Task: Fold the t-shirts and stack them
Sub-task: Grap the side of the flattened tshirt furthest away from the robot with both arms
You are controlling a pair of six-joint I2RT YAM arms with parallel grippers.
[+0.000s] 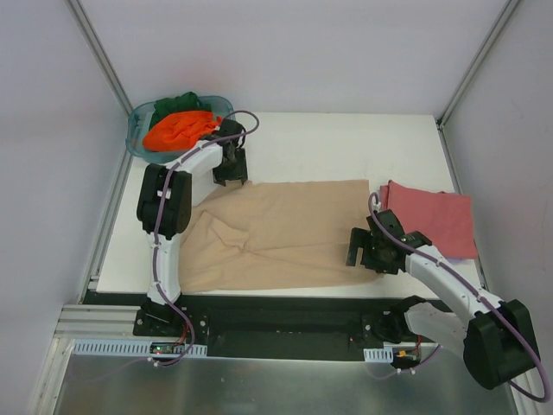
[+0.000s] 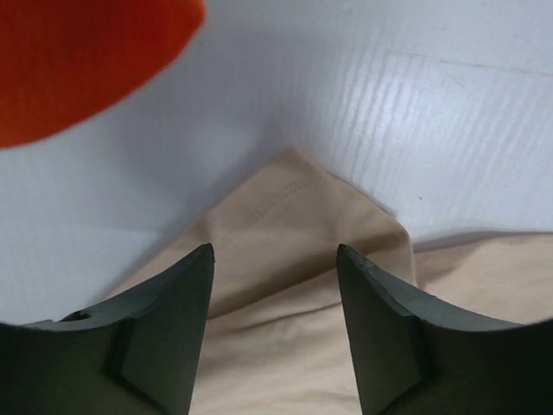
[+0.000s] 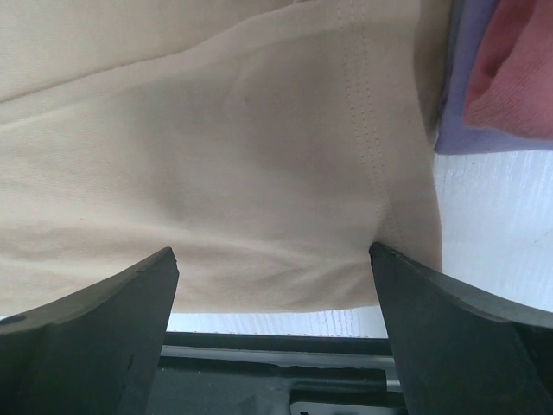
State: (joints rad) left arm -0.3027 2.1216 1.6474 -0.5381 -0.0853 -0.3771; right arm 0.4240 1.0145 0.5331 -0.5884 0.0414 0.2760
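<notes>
Cloth first: our soft tan shirt [image 1: 276,233] lies flat, a bit wrinkly, on the white worktop [image 1: 346,147], long way left to right. Our left jaws stand wide over its far left corner. Our right jaws stand wide over its near right corner, beside the folded red shirt [image 1: 436,220].

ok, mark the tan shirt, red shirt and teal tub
tan shirt [image 1: 285,233]: top external view, middle of the cloth
red shirt [image 1: 435,220]: top external view, middle of the fold
teal tub [image 1: 135,138]: top external view, left rim
</notes>
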